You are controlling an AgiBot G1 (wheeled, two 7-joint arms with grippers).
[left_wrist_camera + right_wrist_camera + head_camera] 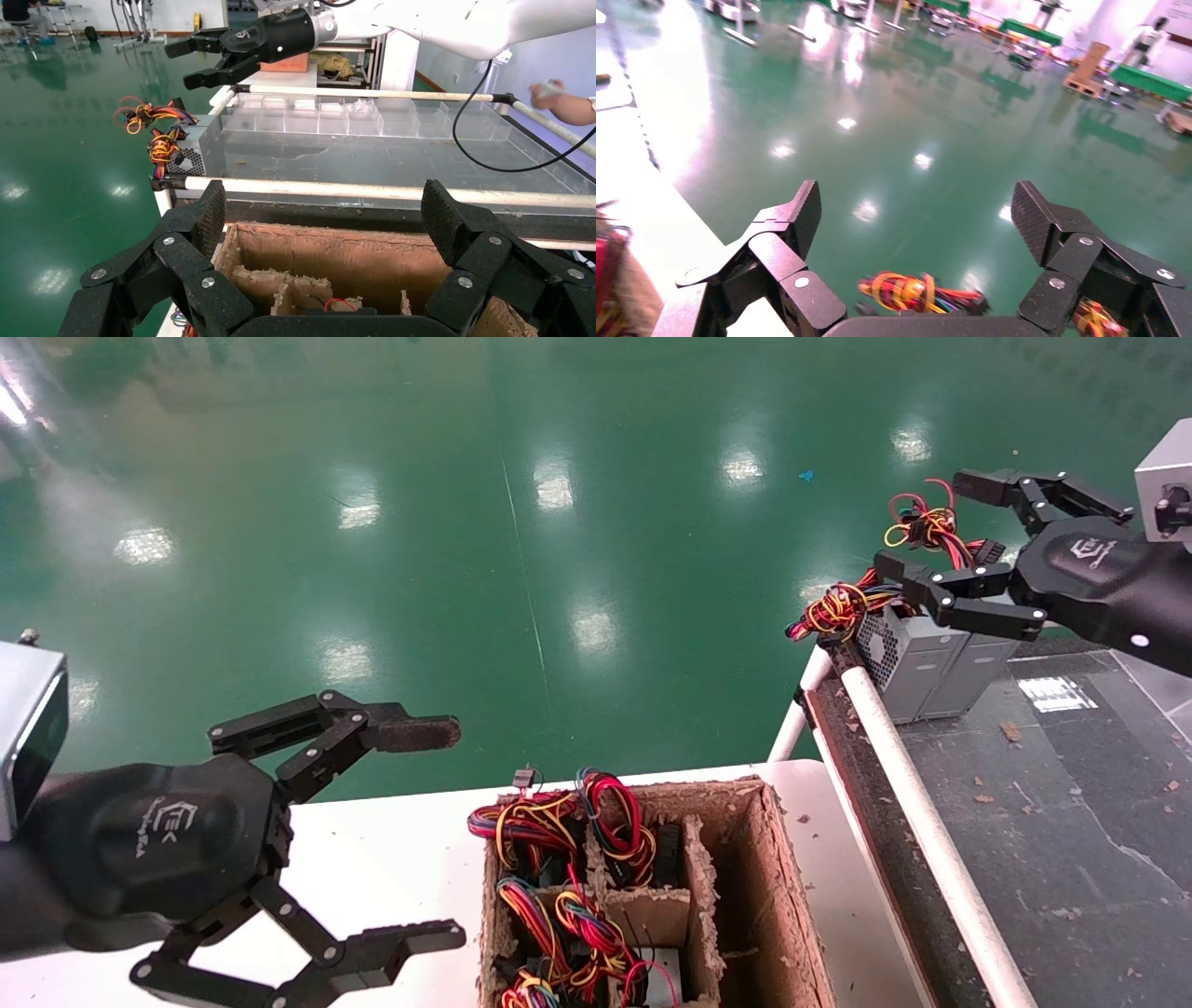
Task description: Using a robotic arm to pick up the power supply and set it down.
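Observation:
The power supply (978, 668), a plain-sided grey metal box, stands on the dark surface (1071, 803) at the right. Its loose red, yellow and orange wires (922, 523) rise with a black connector (987, 553). My right gripper (920, 521) hangs open just above the box, its all-black fingers apart around those wires and holding nothing. The right wrist view shows the same open gripper (916, 210) over a wire bundle (912, 293). My left gripper (458, 833) is open over the white table (391, 840), beside the cardboard box (792, 896).
A second grey box with a perforated vent face (877, 637) stands against the power supply's left, wires (838, 607) spilling over the edge. A white rail (922, 822) borders the dark surface. Wire-bundled units (559, 859) fill the cardboard dividers. A person's hand (562, 102) is beyond clear bins (330, 116).

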